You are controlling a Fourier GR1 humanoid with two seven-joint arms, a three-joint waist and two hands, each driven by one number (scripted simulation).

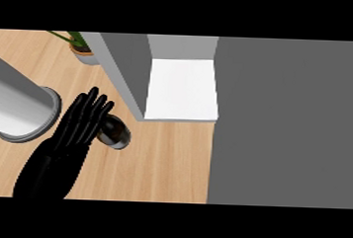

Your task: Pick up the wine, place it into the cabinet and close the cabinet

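Black left robot hand (pixel 81 122) — fingers straight, holding nothing — beside dark wine bottle (pixel 114 131); no label readable.

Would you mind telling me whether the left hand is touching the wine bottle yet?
Cannot tell. In the head view the left hand, fingers straight, overlaps the wine bottle's left side from above, so neither contact nor a gap shows plainly.

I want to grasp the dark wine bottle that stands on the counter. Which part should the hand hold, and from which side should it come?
Grip the wine bottle around its round body, coming from its left, where the open left hand already lies alongside it. It appears to stand upright, seen from above, so fingers could wrap its sides. The cabinet stands close on its far right, leaving less room there.
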